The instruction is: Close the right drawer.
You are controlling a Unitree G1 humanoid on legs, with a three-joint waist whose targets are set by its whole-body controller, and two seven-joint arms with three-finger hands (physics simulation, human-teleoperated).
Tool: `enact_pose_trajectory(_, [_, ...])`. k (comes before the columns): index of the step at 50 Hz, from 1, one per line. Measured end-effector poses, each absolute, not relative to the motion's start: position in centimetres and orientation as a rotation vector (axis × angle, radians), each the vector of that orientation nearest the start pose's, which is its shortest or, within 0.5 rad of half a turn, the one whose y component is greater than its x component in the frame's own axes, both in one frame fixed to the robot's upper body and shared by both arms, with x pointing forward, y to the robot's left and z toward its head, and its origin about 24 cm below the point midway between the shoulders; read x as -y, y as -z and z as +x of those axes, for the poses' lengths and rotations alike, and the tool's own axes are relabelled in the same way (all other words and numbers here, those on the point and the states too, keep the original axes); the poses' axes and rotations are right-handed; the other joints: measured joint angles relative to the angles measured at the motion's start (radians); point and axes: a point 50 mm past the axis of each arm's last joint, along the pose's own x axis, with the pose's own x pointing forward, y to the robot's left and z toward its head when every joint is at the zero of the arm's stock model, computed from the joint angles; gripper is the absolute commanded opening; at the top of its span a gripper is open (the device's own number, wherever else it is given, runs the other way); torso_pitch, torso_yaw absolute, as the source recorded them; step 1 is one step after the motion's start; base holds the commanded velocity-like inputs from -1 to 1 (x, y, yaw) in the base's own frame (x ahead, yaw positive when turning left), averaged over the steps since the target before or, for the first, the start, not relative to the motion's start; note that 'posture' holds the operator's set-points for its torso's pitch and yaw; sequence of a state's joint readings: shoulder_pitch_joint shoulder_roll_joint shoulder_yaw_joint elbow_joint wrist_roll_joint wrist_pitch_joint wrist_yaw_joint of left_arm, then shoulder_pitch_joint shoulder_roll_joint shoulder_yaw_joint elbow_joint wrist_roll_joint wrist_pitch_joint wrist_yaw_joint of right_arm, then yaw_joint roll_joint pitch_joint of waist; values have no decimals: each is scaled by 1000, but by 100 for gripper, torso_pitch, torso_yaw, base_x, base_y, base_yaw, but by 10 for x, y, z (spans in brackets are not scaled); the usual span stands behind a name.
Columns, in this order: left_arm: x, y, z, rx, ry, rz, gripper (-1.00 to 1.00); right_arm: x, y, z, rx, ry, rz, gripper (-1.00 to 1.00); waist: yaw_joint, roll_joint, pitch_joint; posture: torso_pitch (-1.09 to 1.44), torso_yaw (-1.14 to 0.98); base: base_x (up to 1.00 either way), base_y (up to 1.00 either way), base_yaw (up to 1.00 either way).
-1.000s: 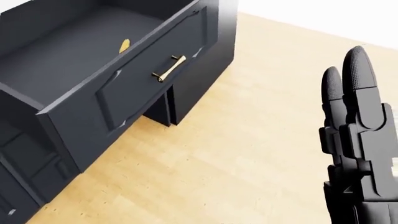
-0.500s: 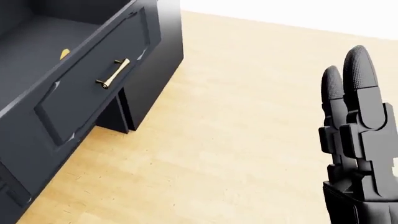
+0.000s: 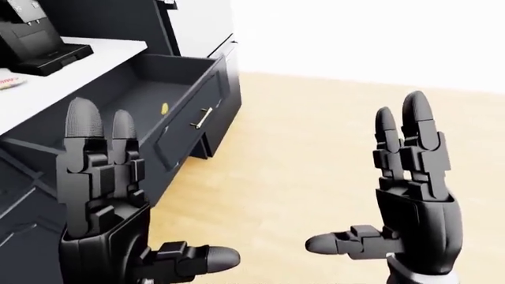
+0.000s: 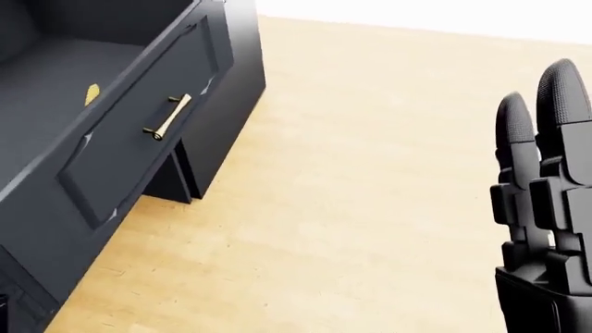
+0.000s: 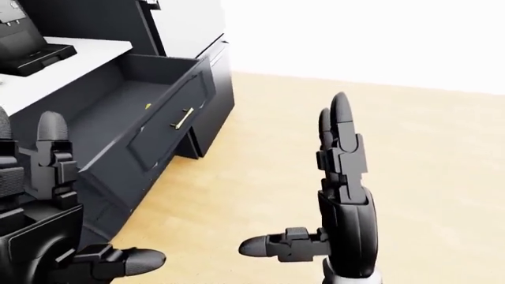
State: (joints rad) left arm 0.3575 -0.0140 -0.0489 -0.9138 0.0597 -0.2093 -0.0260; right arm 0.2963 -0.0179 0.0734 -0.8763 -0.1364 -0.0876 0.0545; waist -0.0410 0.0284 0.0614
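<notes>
Right drawer: the right drawer (image 3: pixel 170 118) stands pulled far out of the dark cabinet (image 3: pixel 225 77), at the end of the desk (image 3: pixel 47 83) nearest the open floor; its panelled front (image 4: pixel 139 139) faces the wooden floor (image 3: pixel 308 148).
Handle: a brass bar handle (image 4: pixel 167 116) sits in the middle of that front.
Inside the drawer: one small yellow object (image 4: pixel 91 94) lies on the drawer bottom; what it is I cannot tell.
On the desk: a black coffee machine (image 3: pixel 35 38) stands near the desk's far corner, well apart from the drawer.
Left robot hand: the left robot hand (image 3: pixel 102 195) is raised with fingers spread and thumb out, holding nothing, on the left of the left-eye view, its fingertips up at about drawer height.
Right robot hand: the right robot hand (image 3: pixel 410 189) is also spread and empty, over the bare floor, well apart from the drawer.
Step in hand: approach to the drawer front; no contact yet, I judge.
How to do it well: put a flat palm on the front panel near the handle and push straight along the slide, not sideways, so the drawer does not jam.
Edges: the drawer's projecting corner and top edge could catch fingers.
Open room: the floor to the right of the cabinet is wide and free for stepping.
</notes>
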Motion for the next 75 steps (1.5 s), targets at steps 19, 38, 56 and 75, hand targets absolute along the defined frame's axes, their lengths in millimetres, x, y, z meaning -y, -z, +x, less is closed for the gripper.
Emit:
enact_pose_trajectory(19, [-157, -189, 142, 758, -66, 82, 100, 143, -183, 159, 668, -36, -152, 100, 63, -18, -12, 0, 0, 11, 37, 0])
enact_pose_trajectory(38, [-154, -192, 140, 781, -49, 75, 100, 145, -185, 158, 674, -23, -156, 100, 23, -22, 0, 0, 0, 8, 39, 0])
enact_pose_trajectory(56, [-154, -188, 143, 755, -57, 73, 100, 145, -180, 161, 643, -31, -157, 100, 24, -73, -5, 0, 0, 2, 48, 0])
enact_pose_trajectory(75, [-156, -189, 143, 757, -60, 79, 100, 143, -180, 163, 636, -34, -152, 100, 38, -27, -8, 0, 0, 0, 48, 0])
